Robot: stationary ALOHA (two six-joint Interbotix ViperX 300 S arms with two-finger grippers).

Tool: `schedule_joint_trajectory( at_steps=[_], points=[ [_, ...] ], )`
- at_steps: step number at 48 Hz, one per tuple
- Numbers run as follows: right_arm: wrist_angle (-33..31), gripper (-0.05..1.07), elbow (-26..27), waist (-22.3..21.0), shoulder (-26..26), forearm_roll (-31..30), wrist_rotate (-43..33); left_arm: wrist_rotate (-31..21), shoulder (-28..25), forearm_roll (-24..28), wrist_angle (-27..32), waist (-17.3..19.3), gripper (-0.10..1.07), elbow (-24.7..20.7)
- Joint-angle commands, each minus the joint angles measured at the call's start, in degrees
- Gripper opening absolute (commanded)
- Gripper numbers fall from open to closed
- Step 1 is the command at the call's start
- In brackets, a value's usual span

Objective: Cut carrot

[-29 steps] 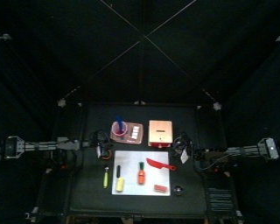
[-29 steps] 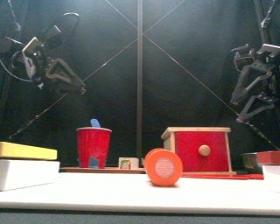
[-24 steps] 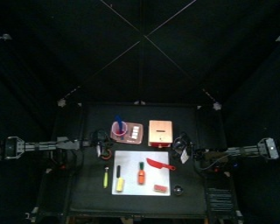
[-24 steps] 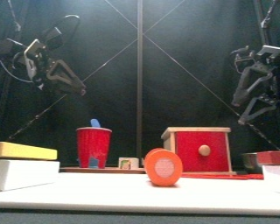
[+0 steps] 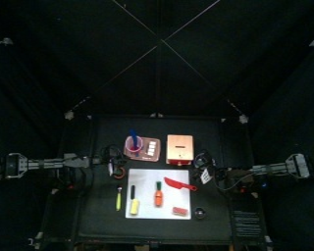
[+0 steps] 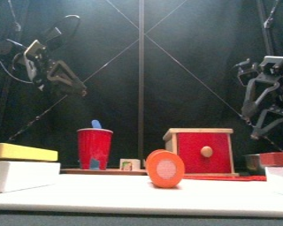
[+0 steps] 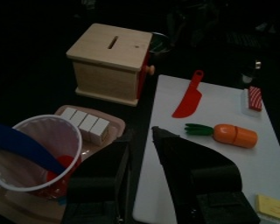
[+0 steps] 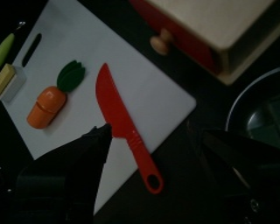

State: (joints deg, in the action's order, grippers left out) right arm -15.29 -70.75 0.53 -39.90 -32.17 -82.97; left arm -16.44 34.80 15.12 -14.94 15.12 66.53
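**Colours on the table**

I see a white rectangular cutting board (image 5: pixel 160 193) on the small black table (image 5: pixel 107 230). On it lies the stubby orange toy carrot with a dark green leafy end (image 8: pixel 50 99) and, to its right, a plain red plastic knife (image 8: pixel 125 131). At the board's left edge sits a slim yellow-green stick (image 5: pixel 119 199). Farther back, I make out a red plastic cup (image 6: pixel 95 147) holding something blue, and a pale wooden box with a red front panel (image 6: pixel 201 150). A small red-and-white striped piece (image 7: pixel 255 97) rests near the board's right edge. Both my grippers, left (image 7: pixel 201 171) and right (image 8: pixel 154 179), are black.
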Motion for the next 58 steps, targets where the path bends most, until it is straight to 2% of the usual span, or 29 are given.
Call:
schedule_joint_trajectory(
  at_steps=[1, 8, 16, 30, 43, 58],
  points=[
    [2.9, 0.99, -1.1, 1.1, 2.2, 12.2, 0.4, 0.0, 0.0, 0.1, -0.8, 0.0, 0.68, -1.1],
    [5.5, 0.99, -3.3, 5.4, 4.1, 27.2, 0.4, 0.1, 0.0, 0.1, -0.9, -0.5, 0.68, -1.1],
    [5.4, 0.99, -4.3, 8.3, 4.6, 34.5, -0.1, 0.1, 0.0, 0.1, -0.9, -0.6, 0.68, -1.1],
    [6.6, 0.99, -5.6, 8.3, 8.0, 38.9, -0.2, 0.1, 0.1, 1.1, -0.9, -0.6, 0.68, -1.1],
    [13.8, 0.99, -5.4, 8.3, 13.4, 41.8, -0.2, 0.1, 0.1, 1.1, -0.9, -0.6, 0.68, -0.7],
    [18.2, 0.99, -3.9, 8.2, 19.2, 42.8, -0.2, 0.2, 0.0, 2.0, -0.9, -0.7, 0.68, -0.1]
  ],
)
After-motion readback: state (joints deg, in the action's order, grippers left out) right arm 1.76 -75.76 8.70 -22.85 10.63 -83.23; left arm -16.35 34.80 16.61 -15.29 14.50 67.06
